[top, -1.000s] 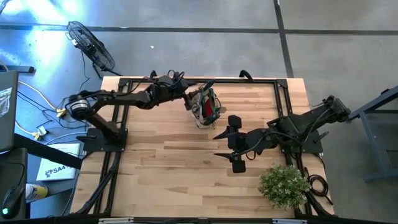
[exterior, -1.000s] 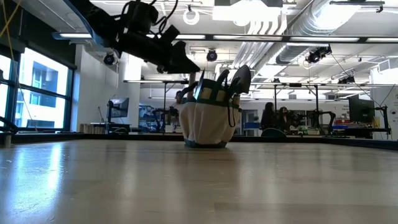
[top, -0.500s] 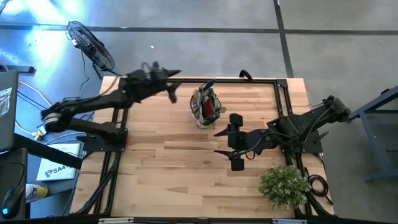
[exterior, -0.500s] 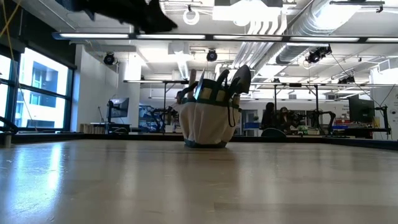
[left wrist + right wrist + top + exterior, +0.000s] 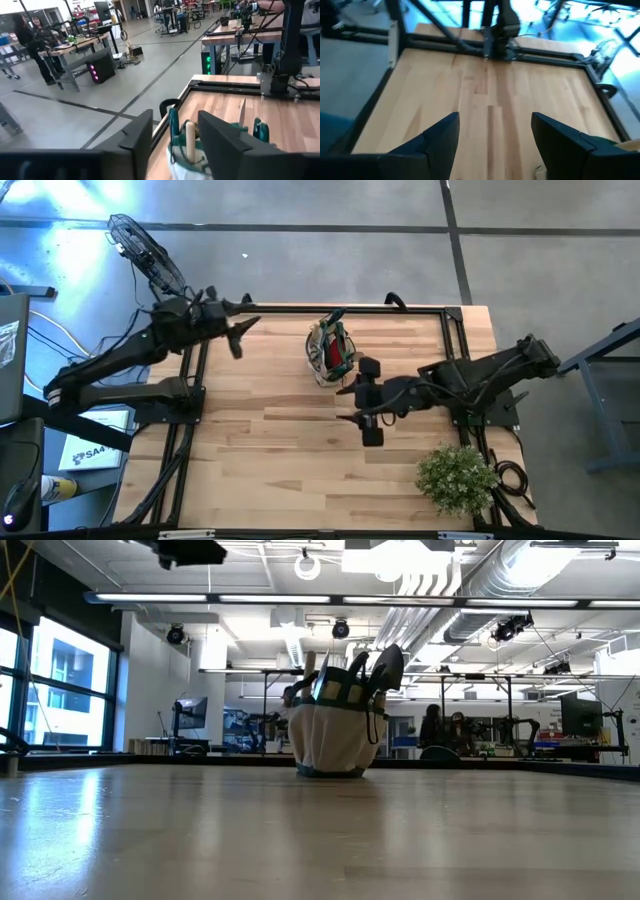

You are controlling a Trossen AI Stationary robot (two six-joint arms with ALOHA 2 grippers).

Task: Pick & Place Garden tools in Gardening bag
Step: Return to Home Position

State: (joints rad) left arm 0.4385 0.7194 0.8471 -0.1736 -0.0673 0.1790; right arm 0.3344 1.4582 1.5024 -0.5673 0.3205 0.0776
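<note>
The left pincer (image 5: 238,336) hangs wide and empty above the worktop's (image 5: 260,440) far-left corner. The gardening bag (image 5: 330,350) sits well apart to its right, far-centre, with the garden tools (image 5: 190,140) upright inside. The right pincer (image 5: 350,403), wide and empty, is nearer, just on the bag's near side.

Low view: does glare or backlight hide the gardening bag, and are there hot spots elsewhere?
Low view: window light lays a sheen on the table at the left; the gardening bag stays readable, but its tools are dark outlines against the ceiling lights. High view: glare on the floor near the fan. Right wrist view: the room beyond the table is washed out.
</note>
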